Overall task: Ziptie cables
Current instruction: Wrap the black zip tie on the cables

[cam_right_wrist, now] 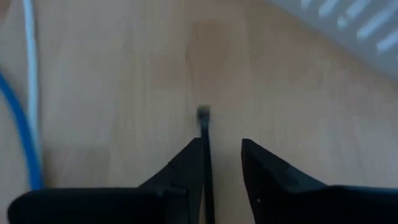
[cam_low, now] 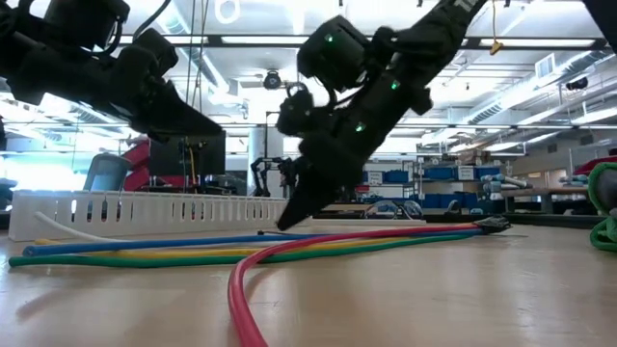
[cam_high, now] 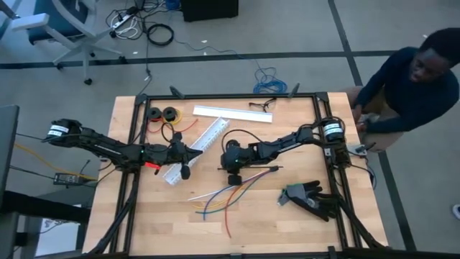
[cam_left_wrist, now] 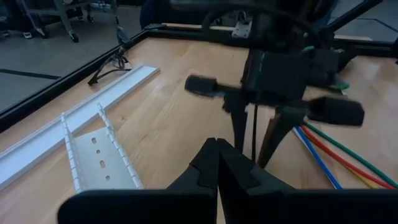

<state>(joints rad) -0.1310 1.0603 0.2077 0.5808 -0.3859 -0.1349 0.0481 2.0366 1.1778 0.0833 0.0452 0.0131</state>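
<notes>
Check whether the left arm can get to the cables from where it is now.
Probably not directly. The cables lie in front of the right hand, which is down at the zip tie. The left hand sits shut beside the white duct.

pale matt wood table (cam_high: pixel 287 216), smooth glossy plastic-sheathed cables (cam_low: pixel 289 246), white plastic slotted duct (cam_left_wrist: pixel 99 158), thin black plastic ziptie (cam_right_wrist: pixel 204 143)
</notes>
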